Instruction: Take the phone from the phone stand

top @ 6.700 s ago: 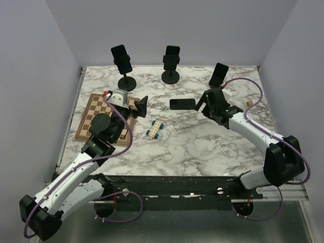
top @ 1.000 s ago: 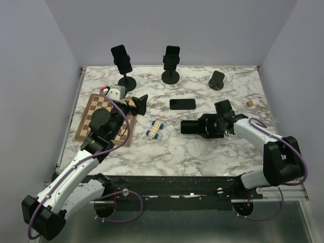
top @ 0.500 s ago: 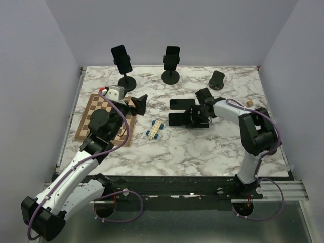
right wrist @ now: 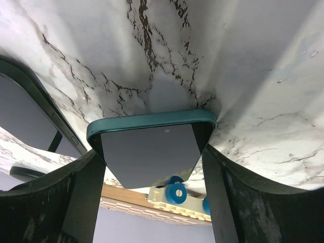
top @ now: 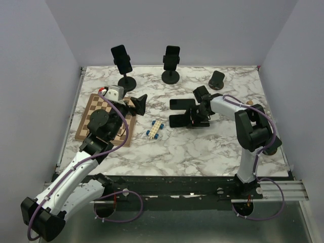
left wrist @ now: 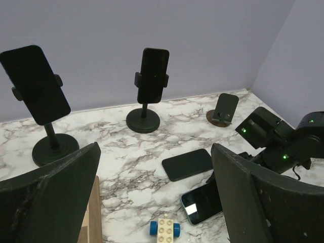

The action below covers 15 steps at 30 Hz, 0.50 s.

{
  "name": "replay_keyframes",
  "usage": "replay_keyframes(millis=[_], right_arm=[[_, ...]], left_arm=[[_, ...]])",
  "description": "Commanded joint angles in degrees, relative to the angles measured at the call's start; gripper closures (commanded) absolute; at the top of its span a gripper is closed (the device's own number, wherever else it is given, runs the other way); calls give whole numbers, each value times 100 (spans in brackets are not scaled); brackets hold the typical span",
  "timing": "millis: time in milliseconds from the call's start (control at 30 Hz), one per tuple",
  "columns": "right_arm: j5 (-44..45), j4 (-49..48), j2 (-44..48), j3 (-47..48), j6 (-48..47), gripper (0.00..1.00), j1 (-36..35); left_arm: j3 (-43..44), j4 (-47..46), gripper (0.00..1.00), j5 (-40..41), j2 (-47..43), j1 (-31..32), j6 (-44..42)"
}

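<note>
My right gripper (top: 194,119) is shut on a teal-cased phone (right wrist: 150,154), held flat and low over the marble table (top: 202,147). The phone also shows in the top view (top: 179,120) and the left wrist view (left wrist: 201,203). It sits just in front of a second black phone (top: 181,104) lying flat. The small right phone stand (top: 216,80) at the back is empty. Two tall stands each hold a phone, the left (top: 121,58) and the middle (top: 171,56). My left gripper (top: 139,104) is open and empty, above the chessboard's right edge.
A wooden chessboard (top: 100,119) lies at the left. A cream toy car with blue wheels (top: 156,129) sits just left of the held phone. A small brown cork (top: 249,103) lies near the right edge.
The right stand's phone is now in my right gripper, which has carried it left to the table's middle, beside the flat phone. The left arm has barely moved.
</note>
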<state>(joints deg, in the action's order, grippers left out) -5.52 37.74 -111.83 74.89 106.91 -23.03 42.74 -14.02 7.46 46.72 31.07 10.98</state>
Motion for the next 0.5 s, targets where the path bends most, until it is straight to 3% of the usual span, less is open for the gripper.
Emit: replay_keyframes(millis=[0, 167, 233, 333, 367, 467], right_arm=[[255, 248, -112, 61, -92, 84, 0], [352, 313, -282, 138, -134, 77, 1], [385, 313, -319, 140, -92, 65, 0], [314, 236, -361, 75, 21, 62, 5], [342, 232, -373, 63, 87, 57, 0], [525, 233, -400, 86, 171, 56, 35]], left_arm=[[103, -90, 1, -26, -58, -31, 19], [94, -85, 1, -17, -71, -31, 18], [94, -83, 1, -26, -69, -31, 22], [103, -84, 1, -34, -75, -31, 18], [98, -83, 1, -30, -84, -32, 18], [94, -83, 1, -9, -96, -36, 18]])
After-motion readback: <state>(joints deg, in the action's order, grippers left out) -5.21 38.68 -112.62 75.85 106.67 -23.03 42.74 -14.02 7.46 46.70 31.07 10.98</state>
